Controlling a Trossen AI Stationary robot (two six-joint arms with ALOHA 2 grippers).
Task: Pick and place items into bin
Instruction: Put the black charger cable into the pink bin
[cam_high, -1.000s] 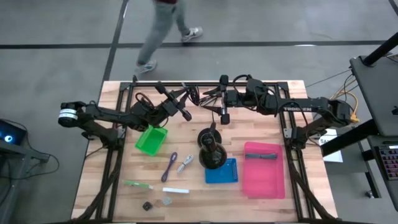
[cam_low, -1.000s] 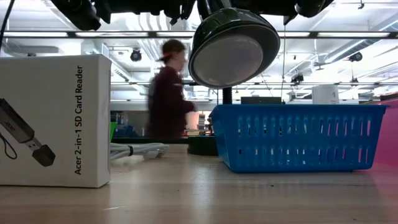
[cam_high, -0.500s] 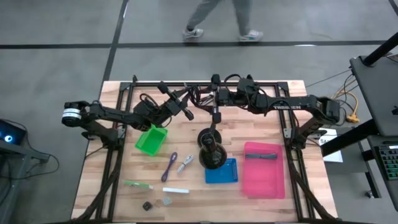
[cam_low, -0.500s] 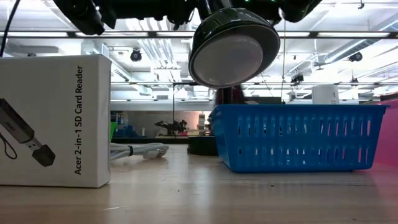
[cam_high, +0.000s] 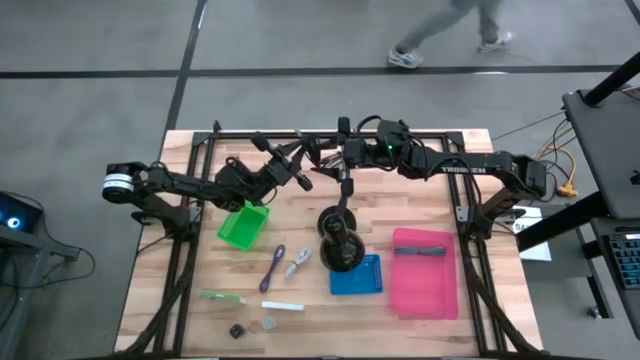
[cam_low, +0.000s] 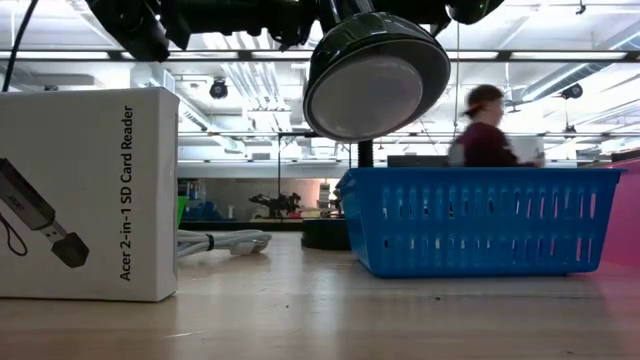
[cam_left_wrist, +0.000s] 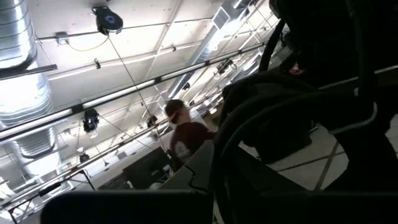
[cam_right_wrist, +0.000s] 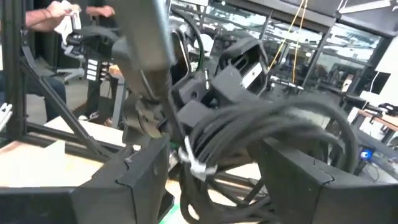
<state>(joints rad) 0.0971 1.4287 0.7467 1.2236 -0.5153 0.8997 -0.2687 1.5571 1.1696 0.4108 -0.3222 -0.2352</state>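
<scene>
The white box (cam_low: 88, 192) standing on the bench carries black print on its side, running bottom to top: "Acer 2-in-1 SD Card Reader". On the right arm (cam_high: 480, 170), white letters read "TROSSEN".

In the high view, the table (cam_high: 420, 330) fills the lower middle of the frame. A small bin (cam_high: 243, 225) sits left of centre, the joystick-like stand (cam_high: 340, 247) at centre, and a basket (cam_high: 362, 279) touches its lower right. A tray (cam_high: 425, 278) lies right of the basket. The tool (cam_high: 275, 266) lies below the bin, with the sticks (cam_high: 222, 297) and cubes (cam_high: 237, 331) at lower left.
</scene>
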